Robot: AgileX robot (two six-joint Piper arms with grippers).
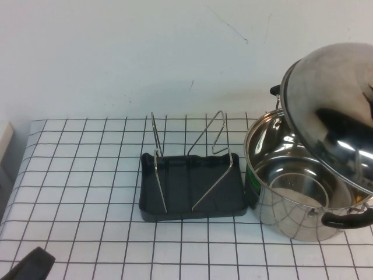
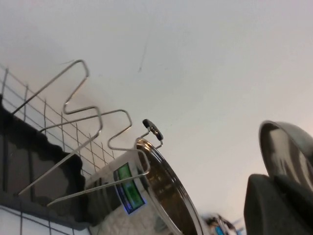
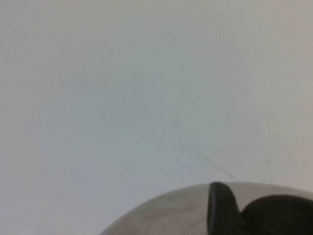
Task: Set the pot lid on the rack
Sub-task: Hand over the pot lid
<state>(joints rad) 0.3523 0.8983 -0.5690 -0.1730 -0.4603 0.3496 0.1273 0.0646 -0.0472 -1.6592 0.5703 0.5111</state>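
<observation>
While tilted above the open pot (image 1: 291, 192), pot lid (image 1: 335, 122) held aloft, right of rack (image 1: 191, 186). Right gripper (image 3: 244, 215) against lid; grip unclear. Left gripper (image 1: 29, 265) low at near-left corner; fully shut.

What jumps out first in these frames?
The shiny pot lid is up in the air, tilted over the open steel pot at the table's right; the right hand shows only as dark parts against the lid's rim in its wrist view. To the pot's left sits the dark rack with nothing between its wire loops. The left hand is low at the near-left corner.
</observation>
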